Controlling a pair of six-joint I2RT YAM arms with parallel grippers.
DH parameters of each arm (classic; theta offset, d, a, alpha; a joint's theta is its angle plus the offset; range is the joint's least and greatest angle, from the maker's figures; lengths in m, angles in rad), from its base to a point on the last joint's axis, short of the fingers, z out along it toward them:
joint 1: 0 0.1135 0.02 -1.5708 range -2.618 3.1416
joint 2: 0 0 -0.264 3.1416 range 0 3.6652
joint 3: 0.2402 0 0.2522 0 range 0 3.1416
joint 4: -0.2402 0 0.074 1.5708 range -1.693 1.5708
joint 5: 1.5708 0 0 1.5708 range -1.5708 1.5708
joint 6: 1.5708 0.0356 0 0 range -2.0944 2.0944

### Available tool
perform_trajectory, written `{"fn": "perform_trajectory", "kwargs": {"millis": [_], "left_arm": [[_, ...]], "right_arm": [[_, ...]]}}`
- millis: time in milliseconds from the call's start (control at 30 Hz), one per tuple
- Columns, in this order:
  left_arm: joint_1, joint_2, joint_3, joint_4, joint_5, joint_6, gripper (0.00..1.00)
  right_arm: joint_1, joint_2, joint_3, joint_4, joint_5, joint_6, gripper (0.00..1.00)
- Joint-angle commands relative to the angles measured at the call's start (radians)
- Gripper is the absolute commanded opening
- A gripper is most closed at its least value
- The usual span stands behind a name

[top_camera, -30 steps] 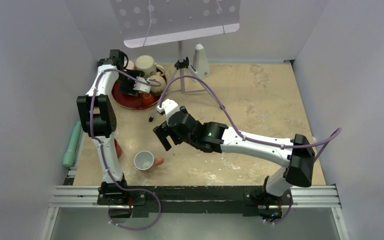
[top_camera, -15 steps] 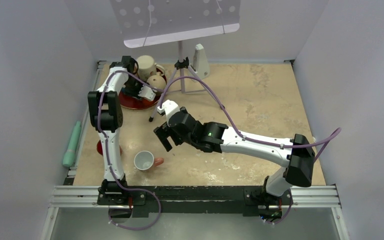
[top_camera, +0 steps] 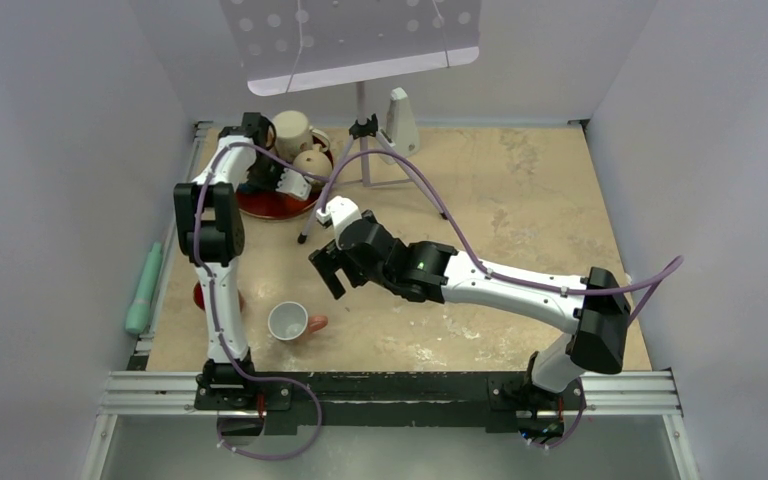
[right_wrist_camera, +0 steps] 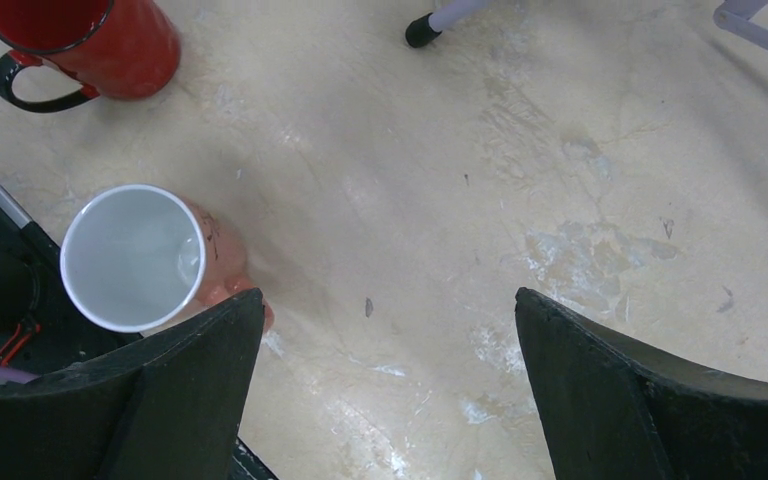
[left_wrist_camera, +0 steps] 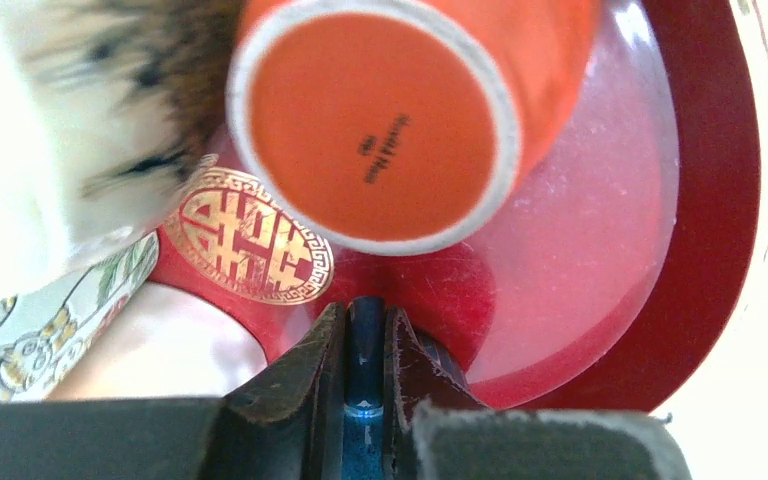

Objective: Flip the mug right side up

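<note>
On the red plate (left_wrist_camera: 700,200) an orange mug (left_wrist_camera: 380,120) stands upside down, its flat base facing the left wrist camera; from above it sits beside a tan round (top_camera: 311,161) thing. Beside it the plate bears a gold emblem (left_wrist_camera: 250,235). My left gripper (left_wrist_camera: 365,308) is shut on a thin dark blue piece (left_wrist_camera: 365,345), seemingly a mug handle. From above, the left gripper (top_camera: 282,183) sits over the plate (top_camera: 260,205). My right gripper (right_wrist_camera: 390,295) hangs open above bare table, also seen mid-table (top_camera: 326,270).
A white-inside pink mug (top_camera: 288,321) stands upright near the front, close to my right gripper's left finger (right_wrist_camera: 190,370). A red mug with black handle (right_wrist_camera: 90,40) stands upright by the left arm. A cream mug (top_camera: 290,128), tripod (top_camera: 365,140), white cone (top_camera: 398,122) and green tool (top_camera: 144,288) stand around.
The left arm moved its elbow slightly right and lowered the gripper over the plate, and its jaws closed on the thin dark piece. The right arm stayed almost still.
</note>
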Motion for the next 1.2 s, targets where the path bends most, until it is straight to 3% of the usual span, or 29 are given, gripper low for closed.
{"fn": "perform_trajectory", "kwargs": {"millis": [0,433,767,1033,1167], "left_arm": [[0.005,-0.187,-0.108,0.179,0.05,-0.187,0.0],[0.074,-0.494,-0.289,0.185,0.226,-0.987,0.0],[0.085,-0.796,-0.529,0.229,0.56,-1.624,0.0],[0.081,-0.924,-0.642,0.352,0.795,-1.929,0.0],[0.073,-0.957,-0.683,0.415,0.843,-2.039,0.0]], "right_arm": [[-0.012,-0.048,0.0,0.087,0.002,0.015,0.99],[-0.057,-0.09,-0.118,0.309,-0.172,0.1,0.99],[-0.198,-0.076,-0.181,0.642,-0.444,0.331,0.99],[-0.271,0.039,-0.174,0.781,-0.629,0.432,0.99],[-0.302,0.12,-0.161,0.864,-0.718,0.498,0.99]]}}
